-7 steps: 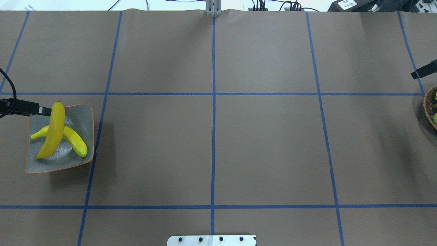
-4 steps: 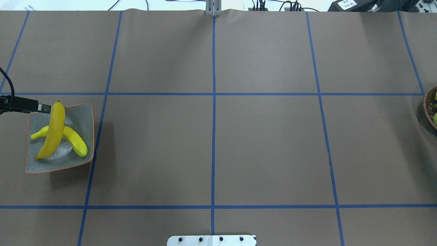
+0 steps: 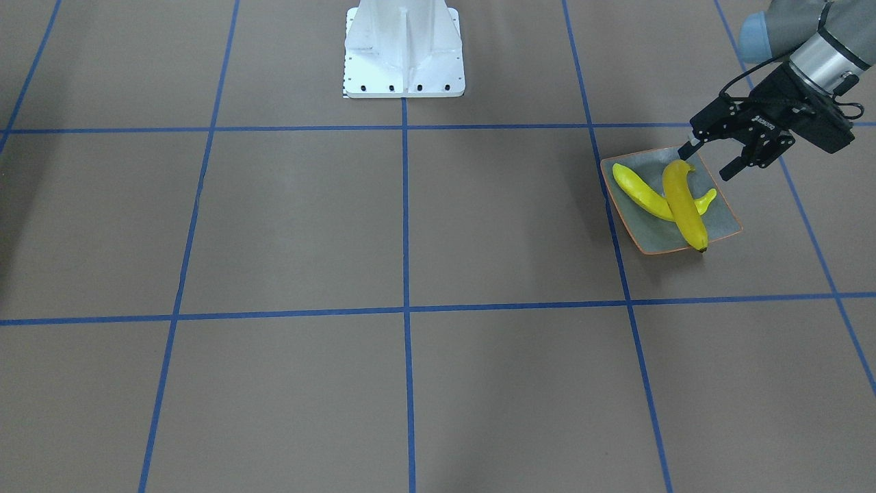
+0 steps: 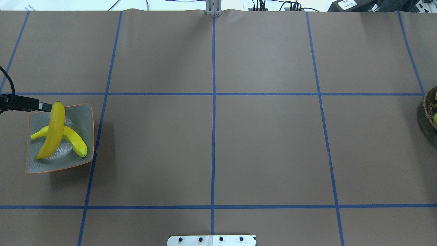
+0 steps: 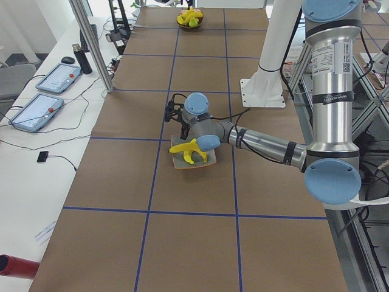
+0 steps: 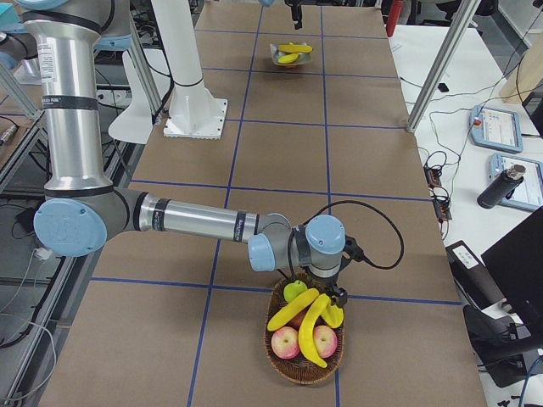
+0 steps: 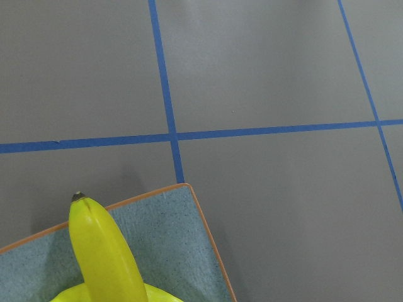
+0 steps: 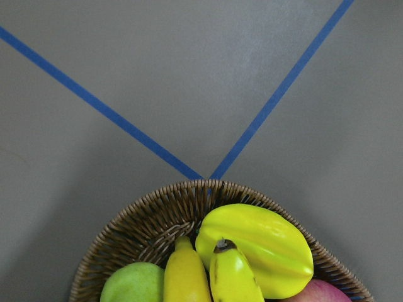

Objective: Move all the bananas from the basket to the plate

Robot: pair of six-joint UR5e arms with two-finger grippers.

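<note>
So far, two bananas [image 3: 681, 202] lay crossed on the plate [image 3: 647, 229]; two more bananas [image 6: 312, 326] sat in the basket [image 8: 145, 229] among other fruit, not yet moved. Left gripper [image 3: 708, 156]: jaws wide, empty, just beside the plate; right gripper [image 6: 333, 297]: over the basket, jaws wide

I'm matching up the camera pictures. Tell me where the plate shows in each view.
Front-facing: plate at middle right.
Overhead: plate at the far left, mid-height.
Exterior left: plate near the centre.
Exterior right: plate at top centre, far off.
Left wrist: plate corner at bottom left.
Right wrist: not in it.
Shared landmark: the two crossed bananas lying on it.
</note>
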